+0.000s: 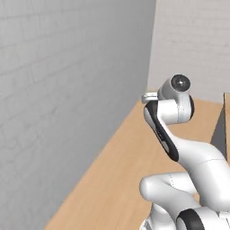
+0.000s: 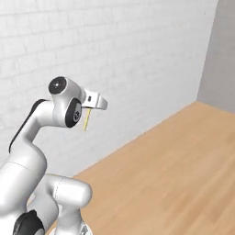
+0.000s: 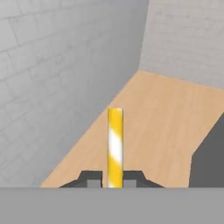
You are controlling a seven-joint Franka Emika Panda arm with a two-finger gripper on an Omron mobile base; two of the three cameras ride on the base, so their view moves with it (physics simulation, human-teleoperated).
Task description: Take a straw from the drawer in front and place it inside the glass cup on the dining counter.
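Observation:
My gripper [image 3: 115, 177] is shut on the straw [image 3: 115, 146], a thin stick striped yellow and white that rises straight up between the fingertips in the hand view. From the right base view the straw [image 2: 86, 120] hangs below the raised hand, in front of the white brick wall. The arm is folded high, with the hand pointing toward a room corner. The drawer and the glass cup are out of view. A grey panel [image 1: 220, 130] with a light wood top cuts in at the right edge of the left base view; I cannot tell if it is the dining counter.
White brick walls [image 1: 67, 90] meet in a corner ahead. A light wood floor [image 2: 174, 174] stretches below the arm. In the hand view a dark grey block [image 3: 208, 162] stands at the lower right.

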